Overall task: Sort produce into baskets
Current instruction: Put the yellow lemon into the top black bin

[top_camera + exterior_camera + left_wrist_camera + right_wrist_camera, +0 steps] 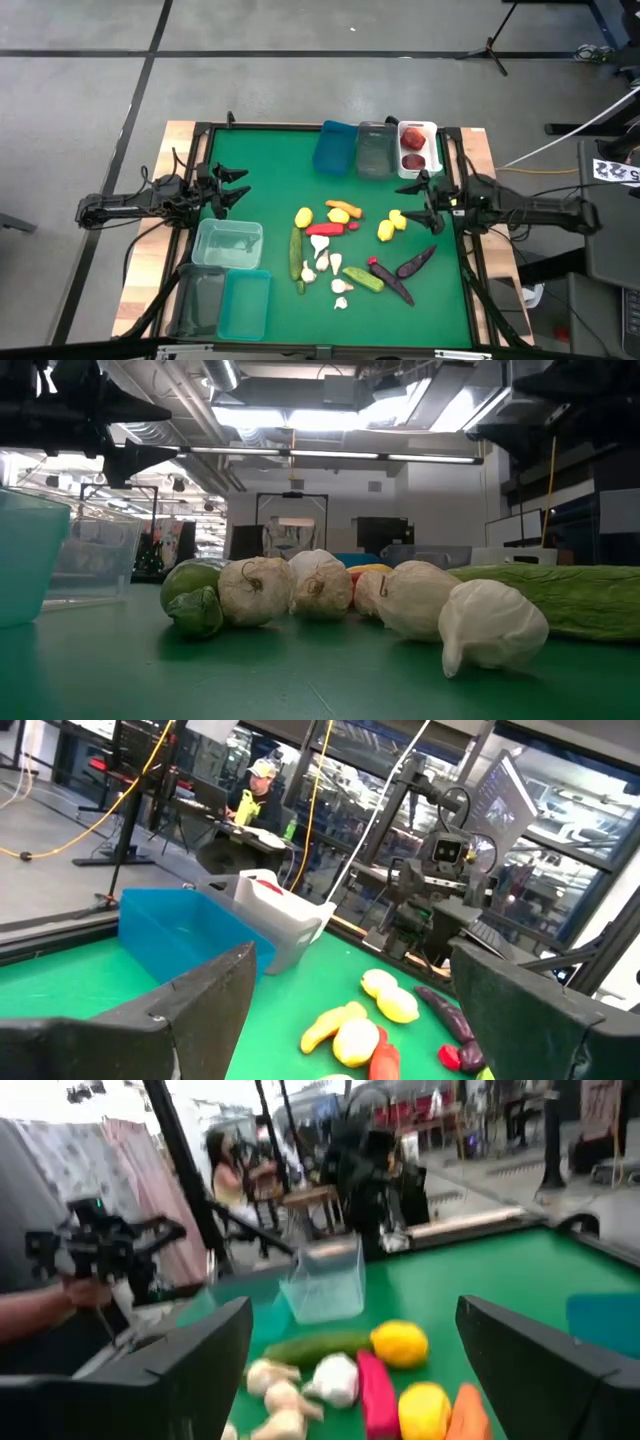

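The produce lies loose in the middle of the green mat: yellow lemons point(304, 216) point(392, 225), an orange carrot point(343, 207), a red-pink pepper point(332, 228), green cucumbers point(296, 255), white garlic point(320, 243) and dark purple eggplants point(415, 262). Two red apples point(413, 148) lie in the white basket point(432, 128) at the far edge. My left gripper point(235, 190) hangs open over the mat's left side. My right gripper point(425, 203) hangs open right of the lemons. Both point level toward the pile and hold nothing.
A blue basket point(335, 147) and a grey-clear basket point(375, 148) stand left of the white one. A pale clear basket point(228, 243), a dark clear one point(200, 298) and a teal one point(245, 303) stand near left. People show in the room beyond the table.
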`<act>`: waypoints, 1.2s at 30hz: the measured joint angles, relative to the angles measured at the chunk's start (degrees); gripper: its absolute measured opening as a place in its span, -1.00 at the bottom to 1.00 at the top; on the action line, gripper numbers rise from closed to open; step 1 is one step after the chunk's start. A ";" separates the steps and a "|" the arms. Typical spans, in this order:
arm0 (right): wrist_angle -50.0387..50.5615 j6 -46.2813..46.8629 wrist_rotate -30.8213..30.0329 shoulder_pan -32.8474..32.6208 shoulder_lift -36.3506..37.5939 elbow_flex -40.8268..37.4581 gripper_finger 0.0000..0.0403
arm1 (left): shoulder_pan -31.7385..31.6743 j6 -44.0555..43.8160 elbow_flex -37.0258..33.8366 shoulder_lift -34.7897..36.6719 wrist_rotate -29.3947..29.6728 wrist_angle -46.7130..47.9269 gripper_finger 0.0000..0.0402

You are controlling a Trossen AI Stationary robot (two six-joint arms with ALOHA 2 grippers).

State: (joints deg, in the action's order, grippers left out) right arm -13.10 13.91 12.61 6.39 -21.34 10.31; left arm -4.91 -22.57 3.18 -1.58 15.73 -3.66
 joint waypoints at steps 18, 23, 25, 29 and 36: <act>5.13 -9.74 2.31 0.01 -1.93 -0.72 0.73 | 0.00 -2.40 0.00 0.00 0.00 3.15 0.64; 4.22 -12.19 2.20 0.01 -2.01 -0.72 0.73 | 0.00 -2.45 0.00 0.00 0.00 3.13 0.64; 3.32 -12.56 2.18 0.01 -2.23 -1.27 0.73 | 0.00 -2.58 0.00 0.00 0.00 3.15 0.64; -2.30 -11.91 1.92 0.01 -2.19 -5.40 0.73 | 0.00 -2.60 0.00 0.00 0.00 3.17 0.64; -9.79 -8.01 0.23 0.01 -2.17 -9.53 0.73 | -0.01 -2.52 0.00 0.00 0.00 3.18 0.64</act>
State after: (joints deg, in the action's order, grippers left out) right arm -22.89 5.91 12.84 6.39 -23.51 0.78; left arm -4.92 -25.09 3.18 -1.58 15.73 -0.48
